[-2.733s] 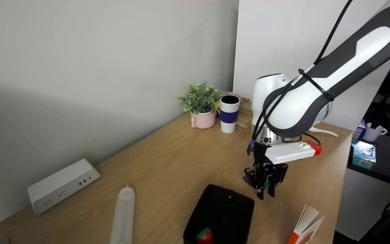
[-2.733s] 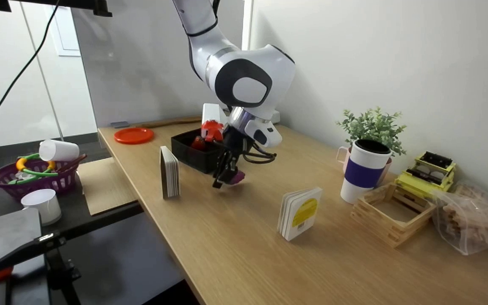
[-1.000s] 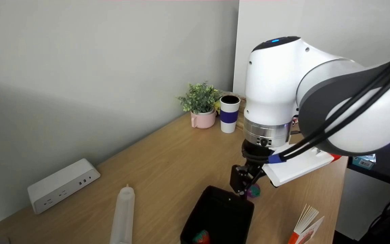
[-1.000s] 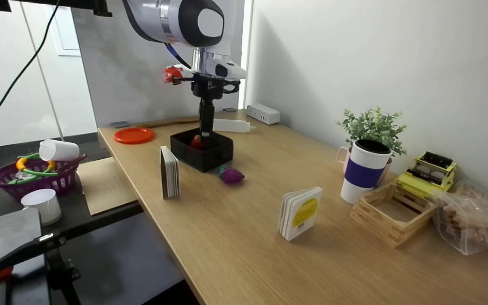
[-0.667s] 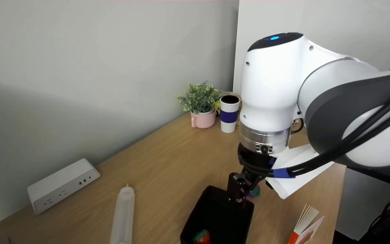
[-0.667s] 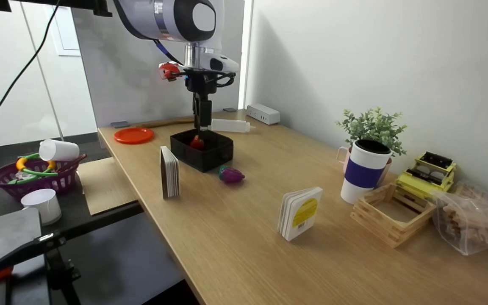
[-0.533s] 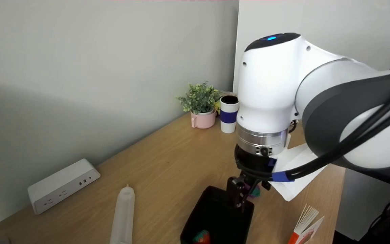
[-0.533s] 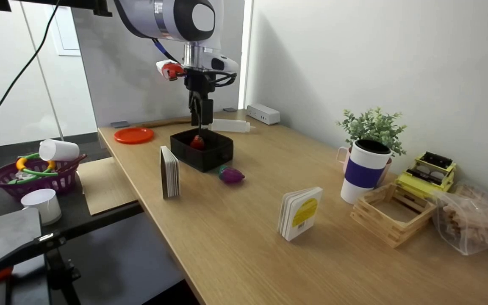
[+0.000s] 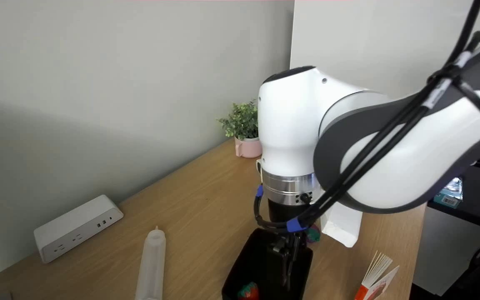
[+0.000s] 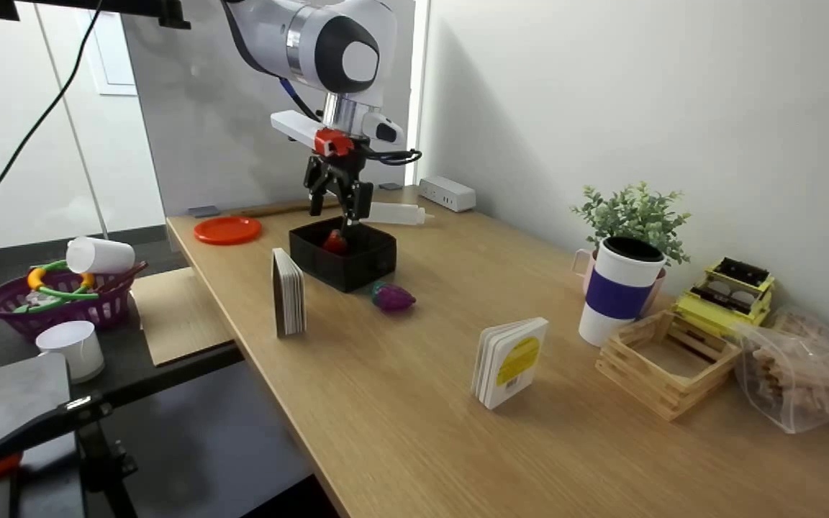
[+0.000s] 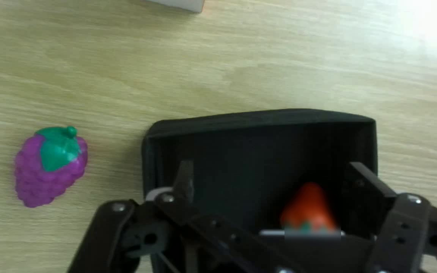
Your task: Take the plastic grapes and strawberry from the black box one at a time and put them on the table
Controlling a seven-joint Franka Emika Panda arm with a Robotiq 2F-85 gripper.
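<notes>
In the wrist view the plastic grapes (image 11: 47, 170), purple with a green leaf, lie on the table (image 10: 414, 403) beside the black box (image 11: 264, 118). The red strawberry (image 11: 309, 208) rests inside the box, its leafy end partly hidden by the gripper body. My gripper (image 11: 271, 165) hangs over the box with its jaws wide apart. Seen from the wrist, the strawberry shows between the fingers (image 11: 372, 179), nearer the right one, with no contact visible. In both exterior views the grapes (image 10: 393, 296) stand clear of the box's outer wall.
Two small books, one here (image 10: 290, 291) and a yellow-and-white one (image 10: 508, 363), stand on the table. A red plate (image 10: 227, 229) and a clear bottle (image 9: 151, 266) lie near the box. A power strip (image 9: 77, 229) sits by the wall.
My gripper has gone from around the grapes on the table to above the box, turning on the way. The grapes now lie free. Over the last half second it moved farther over the box.
</notes>
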